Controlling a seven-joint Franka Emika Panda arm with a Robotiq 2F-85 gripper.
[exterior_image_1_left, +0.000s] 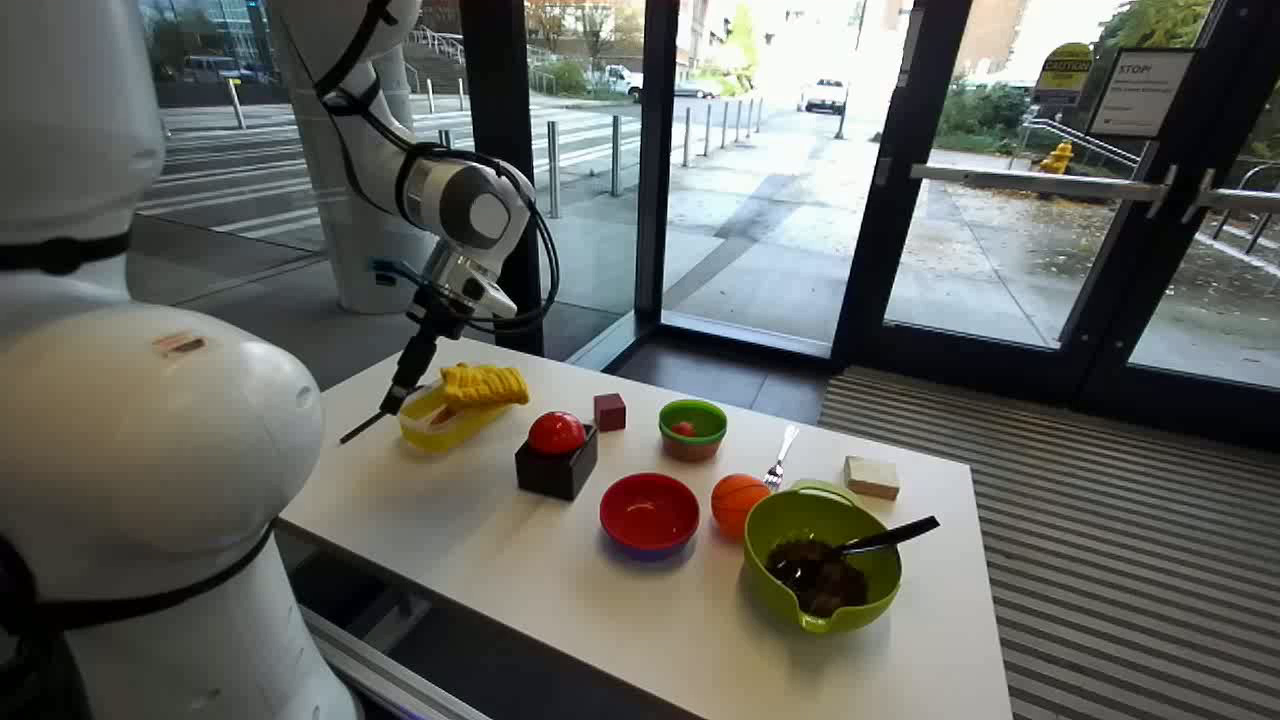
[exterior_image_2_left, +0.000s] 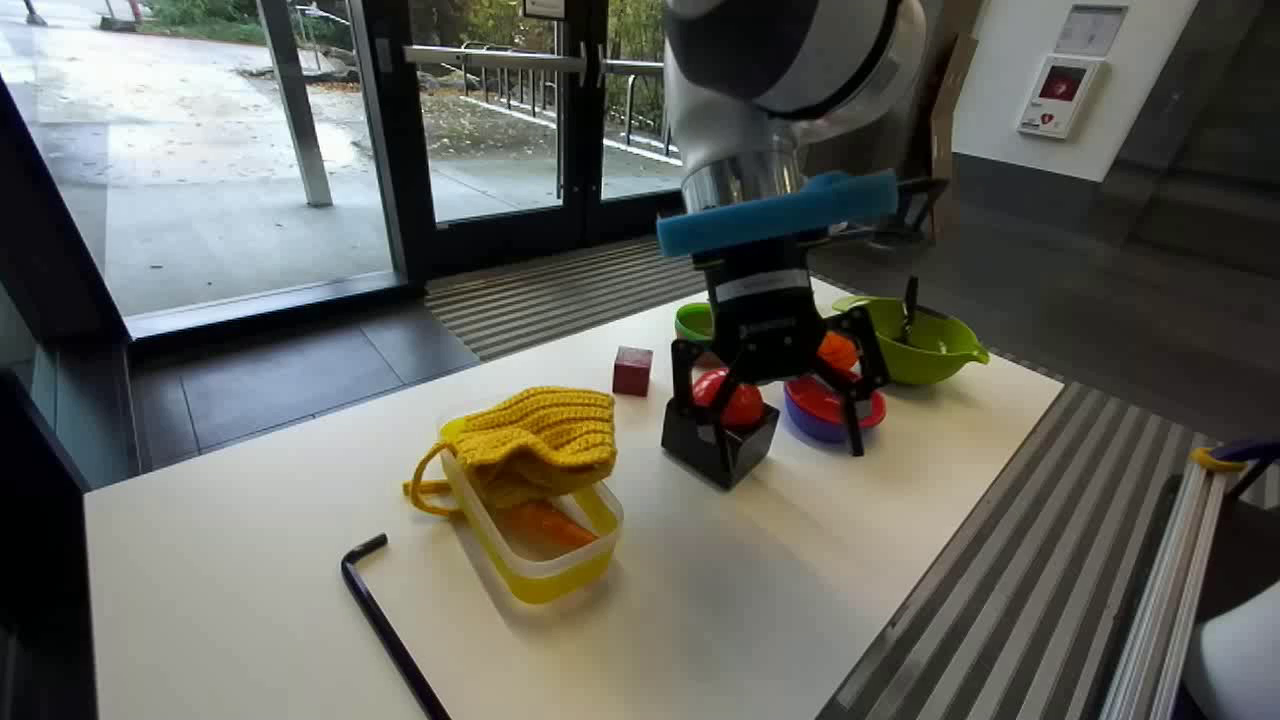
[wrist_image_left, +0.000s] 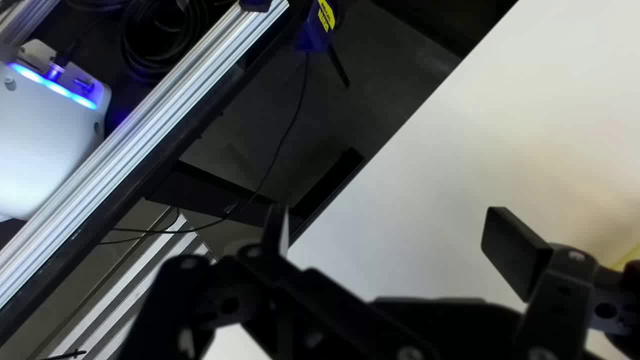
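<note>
A: Look at your gripper (exterior_image_2_left: 789, 455): it hangs over the white table (exterior_image_1_left: 500, 530) with its fingers (wrist_image_left: 514, 254) wide apart, and your wrist view shows the table's surface between them

B: The thing closest to you seems to be the yellow tub (exterior_image_1_left: 445, 437). You see it just beside your gripper in an exterior view, and your wrist view catches a sliver of yellow at its right edge

A: Inside the tub you have an orange piece (exterior_image_2_left: 548, 522), and a yellow knitted piece (exterior_image_2_left: 540, 440) lies across one end, its loop (exterior_image_2_left: 422, 493) hanging outside. Near the tub, a bent black rod (exterior_image_2_left: 390, 638) lies on the table

B: And are you at the red ball (exterior_image_2_left: 745, 405)? One of your fingers passes in front of it in an exterior view

A: You only line up with it there. In an exterior view you stand well apart from the black box (exterior_image_1_left: 557, 475) that carries the ball, with a dark red cube (exterior_image_1_left: 609, 412) near the box

B: Farther along the table you have a red bowl (exterior_image_1_left: 650, 490), a small green bowl (exterior_image_1_left: 710, 415) and, between the red bowl and a lime green bowl (exterior_image_1_left: 790, 520), an orange ball (exterior_image_1_left: 737, 503). That lime green bowl holds dark contents (exterior_image_1_left: 825, 585) and a utensil with a black handle (exterior_image_1_left: 890, 537)

A: You have a fork (exterior_image_1_left: 782, 458) lying between the small green bowl and a pale block (exterior_image_1_left: 872, 478)
</note>
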